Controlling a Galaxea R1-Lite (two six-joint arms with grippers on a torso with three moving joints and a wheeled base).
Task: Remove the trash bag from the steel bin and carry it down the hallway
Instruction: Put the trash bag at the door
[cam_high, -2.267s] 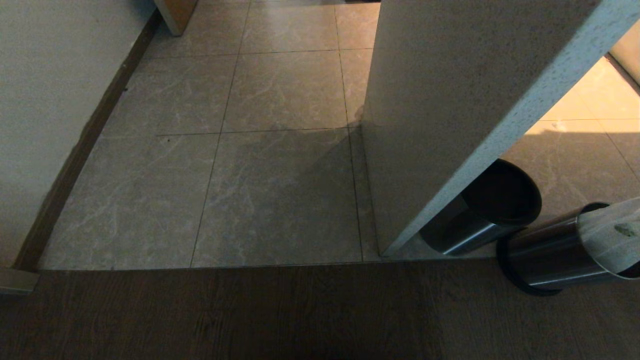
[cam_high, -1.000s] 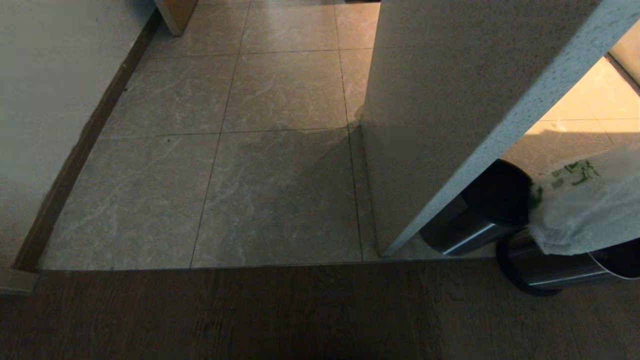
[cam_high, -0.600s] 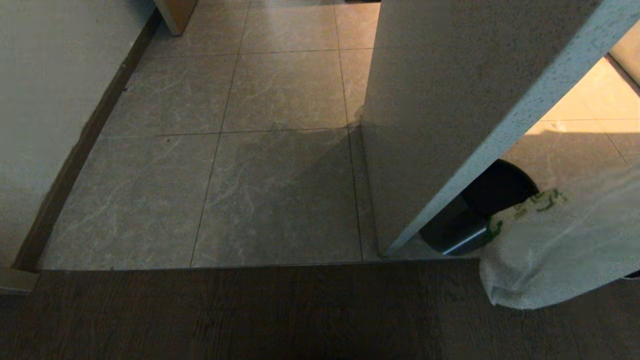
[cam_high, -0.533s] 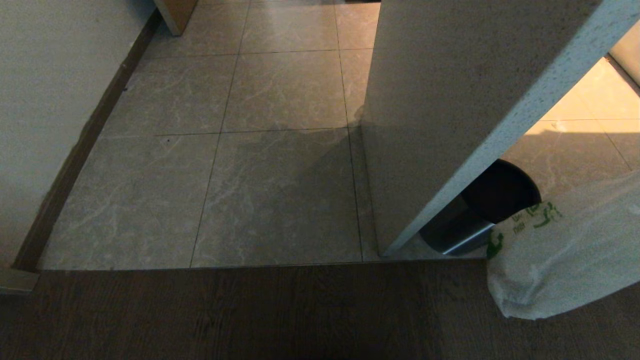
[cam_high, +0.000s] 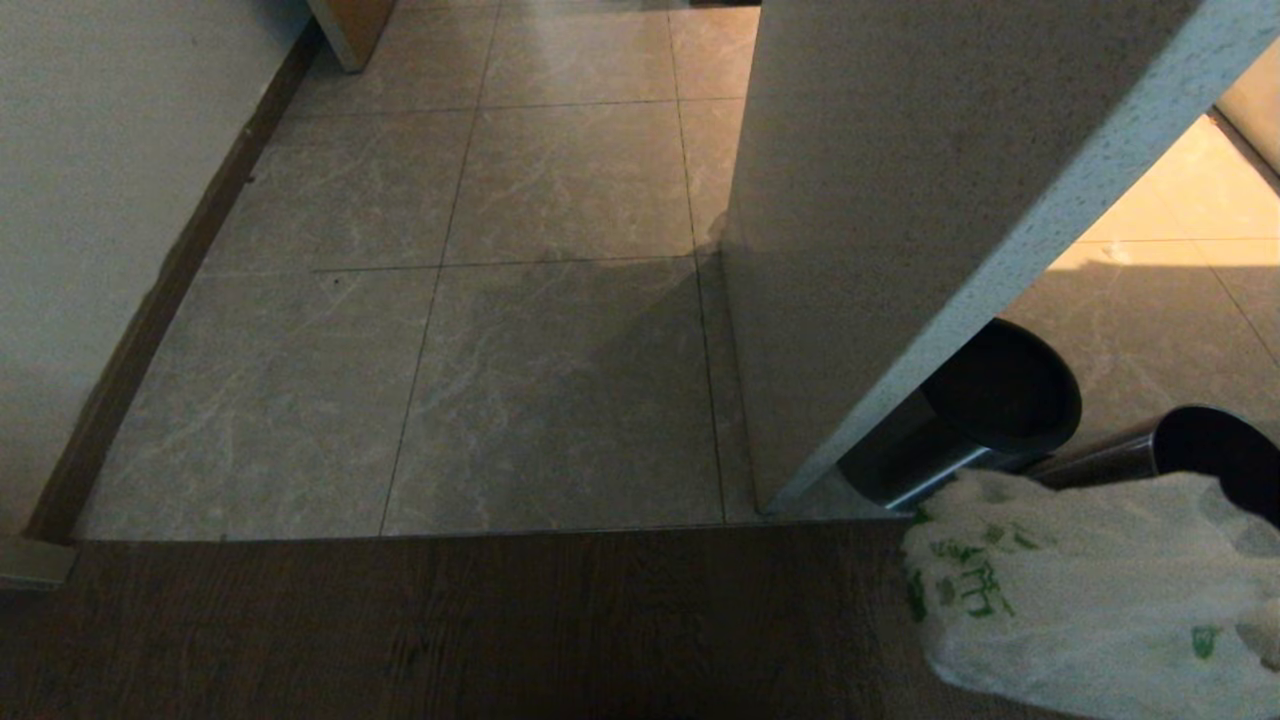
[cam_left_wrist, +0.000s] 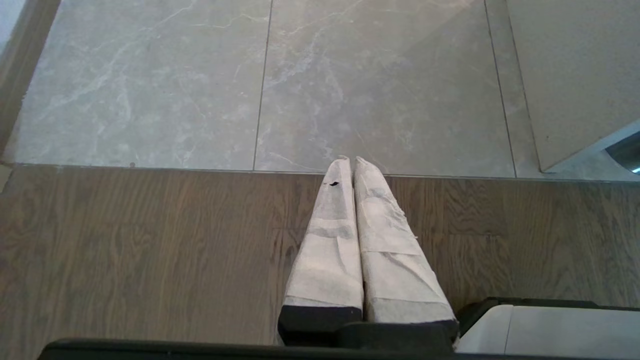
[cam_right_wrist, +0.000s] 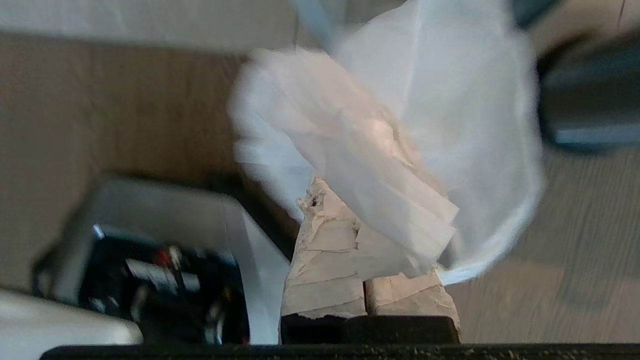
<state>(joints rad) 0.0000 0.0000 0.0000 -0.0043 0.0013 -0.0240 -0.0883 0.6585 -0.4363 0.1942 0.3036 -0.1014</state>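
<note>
The trash bag, thin white plastic with green print, hangs at the lower right of the head view, just in front of the steel bin, whose dark mouth is bare. In the right wrist view the bag drapes over my right gripper; its taped fingers are pressed together on a fold of the plastic. My left gripper is shut and empty, parked above the wooden floor near the tile edge. The hallway tiles stretch ahead.
A wall corner juts out in the middle right, with a second dark round bin tucked behind it. A white wall with a dark baseboard runs along the left. My own base lies beside the right gripper.
The bag has come up out of the steel bin, swung left across it and dropped towards me. The bin's mouth now shows empty. The left arm has not moved.
</note>
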